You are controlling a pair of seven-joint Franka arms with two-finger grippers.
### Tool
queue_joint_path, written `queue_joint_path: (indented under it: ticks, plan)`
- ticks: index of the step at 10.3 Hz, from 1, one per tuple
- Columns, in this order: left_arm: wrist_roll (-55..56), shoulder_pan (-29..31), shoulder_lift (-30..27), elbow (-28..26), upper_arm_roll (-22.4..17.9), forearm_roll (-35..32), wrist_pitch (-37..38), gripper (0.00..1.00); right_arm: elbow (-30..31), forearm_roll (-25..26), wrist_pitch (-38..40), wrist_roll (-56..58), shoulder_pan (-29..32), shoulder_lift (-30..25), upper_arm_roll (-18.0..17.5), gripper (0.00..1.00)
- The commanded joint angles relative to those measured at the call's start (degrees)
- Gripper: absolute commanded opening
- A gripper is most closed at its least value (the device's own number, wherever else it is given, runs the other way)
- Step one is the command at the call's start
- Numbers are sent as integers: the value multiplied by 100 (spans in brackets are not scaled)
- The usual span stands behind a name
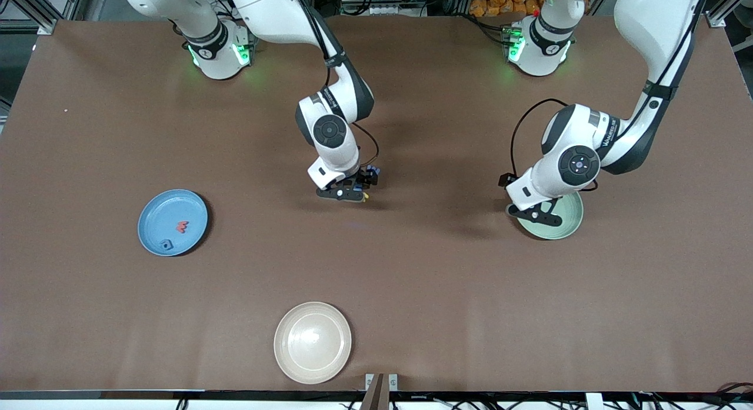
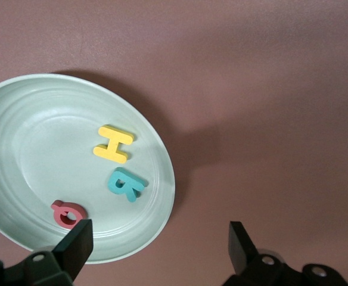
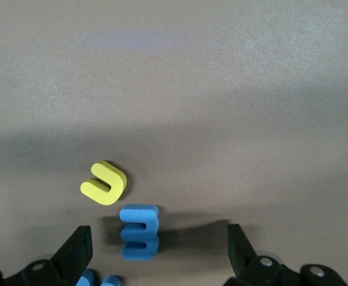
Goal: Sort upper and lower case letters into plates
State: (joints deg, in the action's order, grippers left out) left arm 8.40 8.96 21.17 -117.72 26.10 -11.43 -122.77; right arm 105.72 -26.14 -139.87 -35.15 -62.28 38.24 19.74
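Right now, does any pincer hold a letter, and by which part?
Nothing is held. The right pincer stands open over the blue letter on the table; the left pincer stands open at the mint plate.

My left arm's wrist is covering much of the mint green plate in the front view, hiding the letters lying in it. My left gripper's finger is overlapping the red letter in my left wrist view. A third blue letter is getting cut off at the edge of my right wrist view, unreadable. In the blue plate, a dark blue letter is looking too small to read.
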Motion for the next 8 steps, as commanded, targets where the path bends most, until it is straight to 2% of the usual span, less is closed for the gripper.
queue_joint_path:
  ticks: [1, 4, 5, 6, 8]
  plan:
    - [66, -8, -70, 100, 9, 97, 271, 100, -131, -102, 56, -150, -30, 122, 21, 100]
    - [75, -26, -61, 171, 18, 97, 280, 100, -131, -102, 39, -150, -56, 157, 21, 100]
    - [75, -26, -61, 179, 18, 106, 280, 100, -139, -93, 47, -141, -56, 157, 21, 55]
    - [75, -26, -61, 180, 18, 106, 280, 100, -166, -93, 47, -141, -47, 157, 21, 1]
    - [66, 1, -61, 180, 18, 97, 280, 100, -166, -76, 47, -106, -65, 157, 21, 0]
